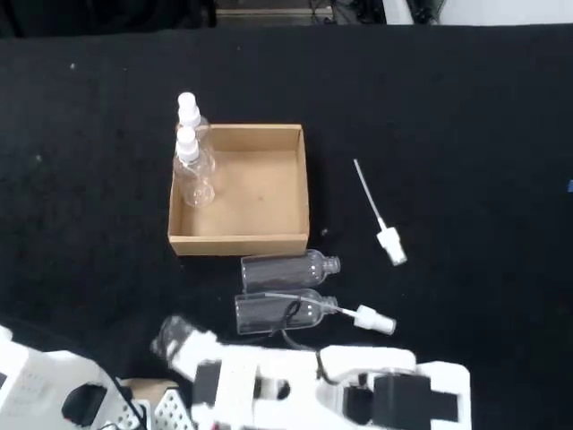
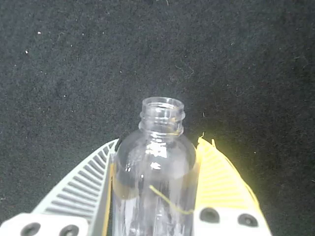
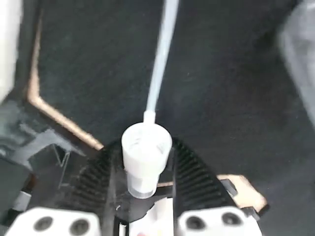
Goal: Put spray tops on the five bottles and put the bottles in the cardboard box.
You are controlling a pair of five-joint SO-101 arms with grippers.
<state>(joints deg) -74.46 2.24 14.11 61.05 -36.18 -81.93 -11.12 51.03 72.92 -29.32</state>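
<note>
My left gripper (image 2: 157,147) is shut on a clear bottle (image 2: 155,162) whose open neck has no top and points away over the black cloth. My right gripper (image 3: 145,147) is shut on a white spray top (image 3: 145,157), its thin tube pointing away from the fingers. Two bottles with spray tops (image 1: 192,152) stand at the left side of the cardboard box (image 1: 269,240). In front of the box lie an uncapped bottle (image 1: 288,270) and another bottle (image 1: 282,312). A spray top (image 1: 372,319) lies by that bottle's neck, its tube across it. One loose spray top (image 1: 391,245) lies right of the box.
The white bodies of both arms (image 1: 358,385) line the near table edge, just in front of the lying bottles. Black cloth (image 1: 466,134) covers the table, with open room to the right of and behind the box.
</note>
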